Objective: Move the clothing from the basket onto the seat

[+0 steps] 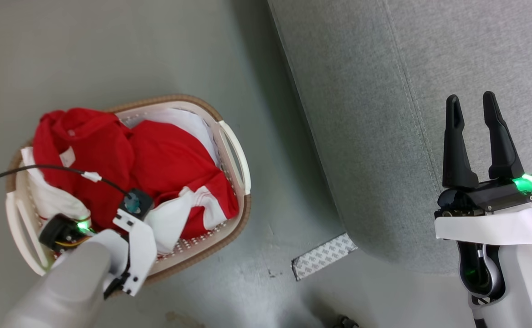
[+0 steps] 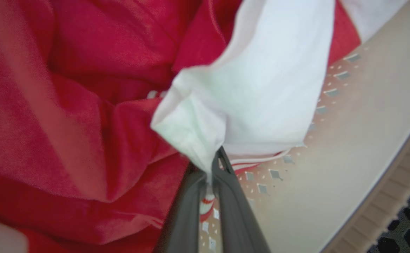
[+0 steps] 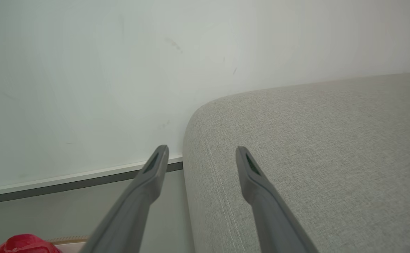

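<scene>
The clothing (image 1: 156,159) is a heap of red garments with white panels filling the cream basket (image 1: 235,150), which stands on the floor left of the seat (image 1: 384,136). My left arm reaches down into the basket's near side, and its wrist covers the fingers in the head view. In the left wrist view my left gripper (image 2: 213,161) is shut on a white fold of the clothing (image 2: 254,91), next to the perforated basket wall (image 2: 349,158). My right gripper (image 1: 471,96) stands open and holds nothing above the grey seat (image 3: 313,140); its fingers (image 3: 202,149) point toward the wall.
A patterned grey-white strip (image 1: 323,256) lies on the floor by the seat's near corner. A black cable (image 1: 43,168) from my left arm crosses above the clothing. A pale wall (image 3: 85,88) with a baseboard rises behind the seat.
</scene>
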Controlling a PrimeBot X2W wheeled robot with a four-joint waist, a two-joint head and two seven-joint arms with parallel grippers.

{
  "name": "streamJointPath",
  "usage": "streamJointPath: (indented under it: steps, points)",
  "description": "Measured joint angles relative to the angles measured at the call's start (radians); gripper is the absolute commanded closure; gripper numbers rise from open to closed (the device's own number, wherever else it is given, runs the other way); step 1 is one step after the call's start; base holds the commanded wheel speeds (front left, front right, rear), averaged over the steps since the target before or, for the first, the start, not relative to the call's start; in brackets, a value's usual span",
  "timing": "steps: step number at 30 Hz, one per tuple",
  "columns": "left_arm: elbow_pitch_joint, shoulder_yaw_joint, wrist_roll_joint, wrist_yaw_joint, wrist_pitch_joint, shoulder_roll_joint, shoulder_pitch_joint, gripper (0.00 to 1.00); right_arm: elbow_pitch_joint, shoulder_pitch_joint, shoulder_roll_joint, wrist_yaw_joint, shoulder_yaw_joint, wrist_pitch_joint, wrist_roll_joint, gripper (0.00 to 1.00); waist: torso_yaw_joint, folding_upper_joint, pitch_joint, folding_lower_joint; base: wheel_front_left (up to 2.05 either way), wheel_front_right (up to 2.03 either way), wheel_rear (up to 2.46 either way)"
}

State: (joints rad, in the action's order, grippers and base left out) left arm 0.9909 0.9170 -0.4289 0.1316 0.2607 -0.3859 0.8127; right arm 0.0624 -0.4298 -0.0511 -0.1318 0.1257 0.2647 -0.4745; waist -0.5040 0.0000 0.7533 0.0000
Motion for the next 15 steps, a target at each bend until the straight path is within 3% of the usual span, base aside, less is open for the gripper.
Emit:
streamJointPath:
  steps: [9,15]
  points:
    - [0.012,0.051,-0.081,0.0,-0.129,0.056,-0.046,1.0,0.02,0.001,0.0,0.0,-0.024,0.0,0.071,0.0,0.022,0.0,-0.108,0.0,0.0,0.0,0.0]
    - [0.026,0.072,-0.128,0.0,-0.259,0.128,-0.081,1.0,0.047,0.034,0.001,0.0,-0.037,0.0,0.138,0.0,0.067,0.0,-0.255,-0.0001,0.0,0.0,0.0]
